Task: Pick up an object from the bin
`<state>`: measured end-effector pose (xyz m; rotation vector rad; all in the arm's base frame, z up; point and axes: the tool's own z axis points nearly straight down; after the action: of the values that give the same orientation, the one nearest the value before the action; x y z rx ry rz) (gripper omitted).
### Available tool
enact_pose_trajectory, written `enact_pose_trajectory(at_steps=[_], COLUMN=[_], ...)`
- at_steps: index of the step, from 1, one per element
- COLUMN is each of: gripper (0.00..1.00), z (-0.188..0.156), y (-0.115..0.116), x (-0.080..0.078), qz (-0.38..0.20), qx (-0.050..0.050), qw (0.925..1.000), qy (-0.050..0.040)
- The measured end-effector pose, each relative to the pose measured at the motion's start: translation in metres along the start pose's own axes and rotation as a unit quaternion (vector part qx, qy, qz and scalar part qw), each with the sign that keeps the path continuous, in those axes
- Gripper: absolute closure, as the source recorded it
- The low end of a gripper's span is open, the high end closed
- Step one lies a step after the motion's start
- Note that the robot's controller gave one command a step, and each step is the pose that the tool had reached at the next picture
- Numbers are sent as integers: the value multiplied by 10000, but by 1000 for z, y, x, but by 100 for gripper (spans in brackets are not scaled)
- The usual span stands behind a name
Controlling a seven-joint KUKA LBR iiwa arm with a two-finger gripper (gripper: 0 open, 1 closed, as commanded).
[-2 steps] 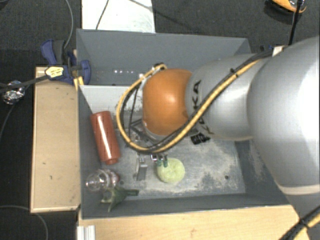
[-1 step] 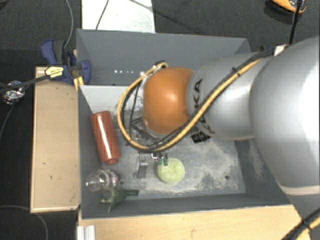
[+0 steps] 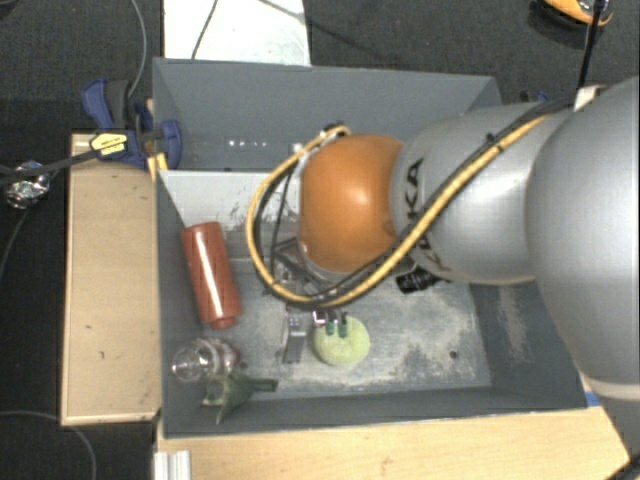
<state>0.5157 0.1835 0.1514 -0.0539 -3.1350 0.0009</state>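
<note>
Your hand (image 3: 318,328) hangs beside a pale green lump (image 3: 345,346); clenched or released, I cannot tell. Off-centre, it could shove the lump aside.

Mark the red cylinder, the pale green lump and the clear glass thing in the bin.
red cylinder (image 3: 210,273): camera view, middle of its side.
pale green lump (image 3: 348,349): camera view, its lower right part.
clear glass thing (image 3: 198,360): camera view, its rounded body.

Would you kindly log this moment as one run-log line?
gripper: bin front-middle | nearest: pale green round thing | left: red-brown cylinder | front-left: clear thing, dark green thing | grasp: unconfirmed
</note>
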Motion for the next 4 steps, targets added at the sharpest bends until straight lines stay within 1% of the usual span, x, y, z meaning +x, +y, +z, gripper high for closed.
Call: enact_pose_trajectory(at_steps=[1,2,3,4], gripper=[0,0,0,0], z=[1,22,19,36], y=[-46,-78,-119,-138], x=[5,21,7,-3], qz=[-180,-832,-782,-1126], qx=[-17,3,-19,11], qw=[9998,9965,9969,9936], qy=[-37,-18,-31,-43])
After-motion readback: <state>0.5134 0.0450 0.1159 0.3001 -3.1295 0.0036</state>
